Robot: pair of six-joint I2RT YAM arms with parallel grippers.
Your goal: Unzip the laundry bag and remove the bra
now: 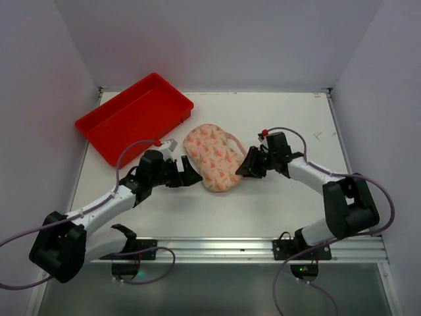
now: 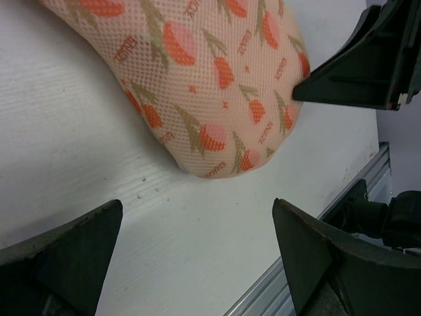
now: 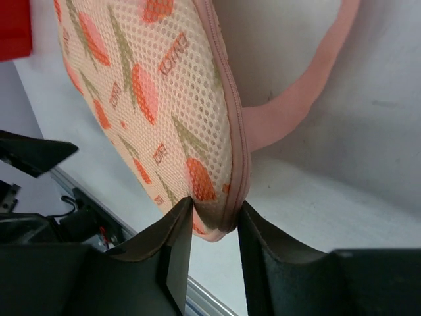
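The laundry bag [image 1: 212, 158] is a cream-pink mesh pouch with orange-red print, lying flat at the table's middle. Its pink zip edge [image 3: 231, 112] looks closed, and a pink loop strap [image 3: 309, 92] lies beside it. My right gripper [image 1: 245, 168] is opening at the bag's near right edge; in the right wrist view its jaws [image 3: 214, 212] are around the padded rim at the zip. My left gripper [image 1: 191, 175] is open and empty just left of the bag's near end. In the left wrist view [image 2: 197, 204] the bag [image 2: 210, 85] lies ahead of its fingers, apart from them. The bra is hidden.
A red plastic tray [image 1: 135, 117] stands at the back left, close to the bag's far end. The aluminium rail [image 1: 263, 245] runs along the table's near edge. White walls enclose the table on three sides.
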